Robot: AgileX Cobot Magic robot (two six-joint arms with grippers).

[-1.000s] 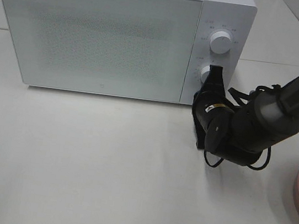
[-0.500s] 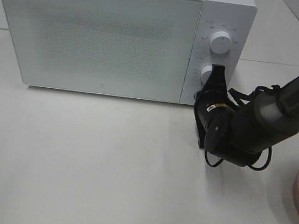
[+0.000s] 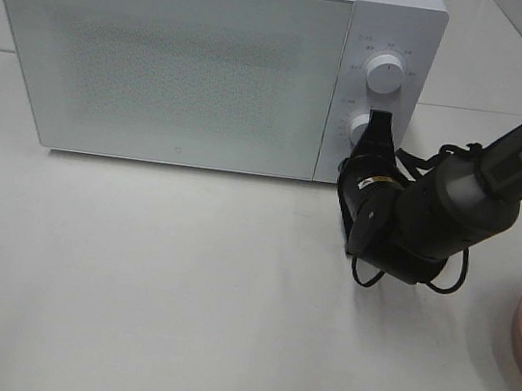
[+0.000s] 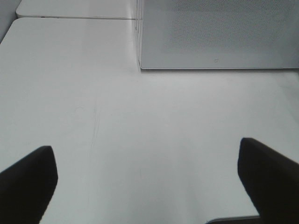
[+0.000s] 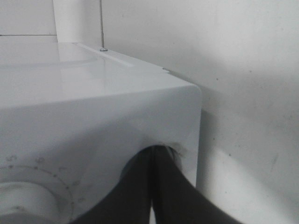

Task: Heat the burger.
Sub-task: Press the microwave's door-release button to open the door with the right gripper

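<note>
Right gripper (image 3: 380,127) has its jaws fully shut with nothing pinched, tip at the lower knob (image 3: 356,127) of the microwave (image 3: 183,58), prob. to nudge the timer w/ a closed point. Left gripper (image 4: 147,163) hangs wide open and empty over the surface (image 4: 140,116), out of the way. Burger isn't visible; likely behind the shut door, can't confirm.
</note>
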